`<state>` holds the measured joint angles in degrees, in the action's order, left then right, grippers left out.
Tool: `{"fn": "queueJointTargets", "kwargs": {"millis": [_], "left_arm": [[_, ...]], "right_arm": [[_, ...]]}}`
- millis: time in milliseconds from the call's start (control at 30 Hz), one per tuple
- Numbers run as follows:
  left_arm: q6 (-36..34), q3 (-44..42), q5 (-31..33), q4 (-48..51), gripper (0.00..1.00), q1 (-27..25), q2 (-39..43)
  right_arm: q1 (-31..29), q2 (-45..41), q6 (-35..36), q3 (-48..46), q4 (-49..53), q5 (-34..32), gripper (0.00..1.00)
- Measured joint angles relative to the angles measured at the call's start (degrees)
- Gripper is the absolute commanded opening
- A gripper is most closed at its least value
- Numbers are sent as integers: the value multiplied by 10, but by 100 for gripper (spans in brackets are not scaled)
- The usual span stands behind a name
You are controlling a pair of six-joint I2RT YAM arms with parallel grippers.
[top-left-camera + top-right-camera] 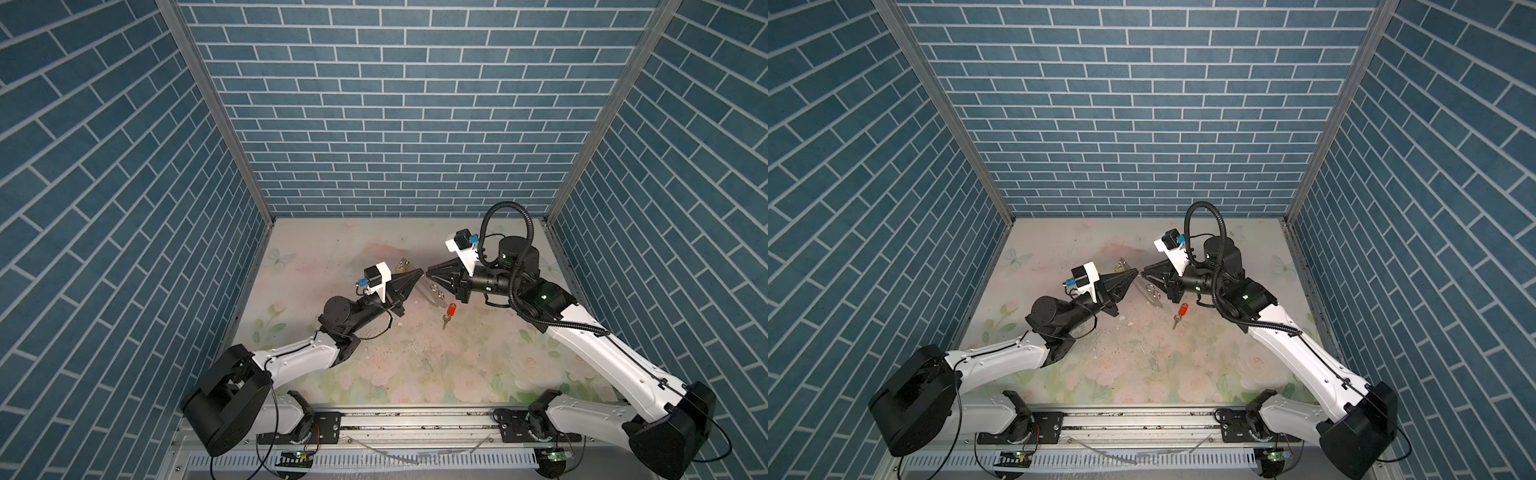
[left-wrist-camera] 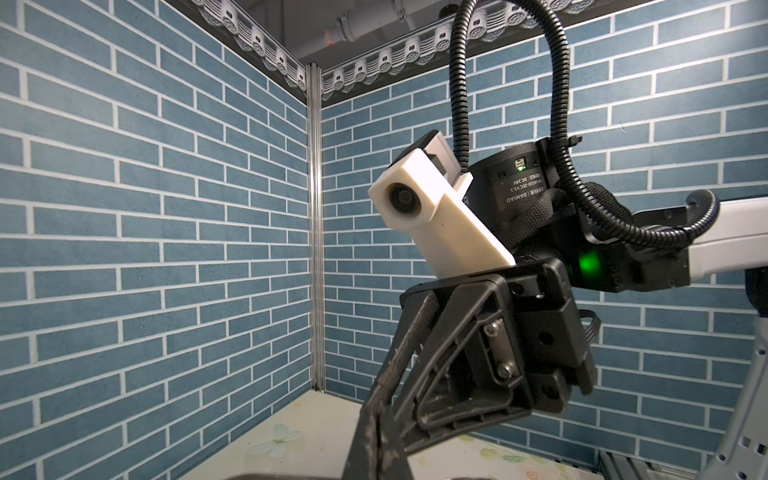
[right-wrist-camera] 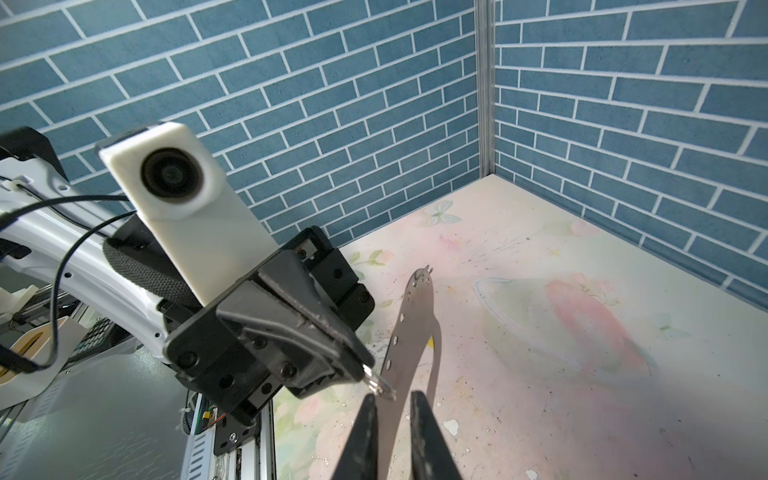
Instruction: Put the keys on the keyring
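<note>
Keyring [image 3: 417, 316] ring pinched in left claw [image 3: 365, 370]; right claw [image 3: 392, 400] spread astride strap; red-tagged key [image 1: 450, 312] nearby.

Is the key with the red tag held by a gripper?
No, the red-tagged key lies on the table, with nothing touching it.

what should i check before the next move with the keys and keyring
1. Left gripper shut on a small silver ring of the flat grey strap-loop keyring: ok.
2. Right gripper gripping the strap: cannot tell; its fingers stand apart with the strap between them.
3. Small silver key with red oblong plastic tag on the keyring: not ok; it lies loose on the floral table.
4. Small silver key with yellow plastic tag on the keyring: cannot tell; partly hidden behind the left gripper.
</note>
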<state>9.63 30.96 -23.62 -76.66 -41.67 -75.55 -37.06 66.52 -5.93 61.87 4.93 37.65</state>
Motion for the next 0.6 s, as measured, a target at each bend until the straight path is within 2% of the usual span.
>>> {"fn": "queueJointTargets", "kwargs": {"millis": [267,600], "left_arm": [[8,26,-22,-10,0,0,-10],[21,38,-36,-15,0,5,-21]], "right_arm": [[2,7,0,2,-9,23,11],[8,12,4,15,4,46,8]]}}
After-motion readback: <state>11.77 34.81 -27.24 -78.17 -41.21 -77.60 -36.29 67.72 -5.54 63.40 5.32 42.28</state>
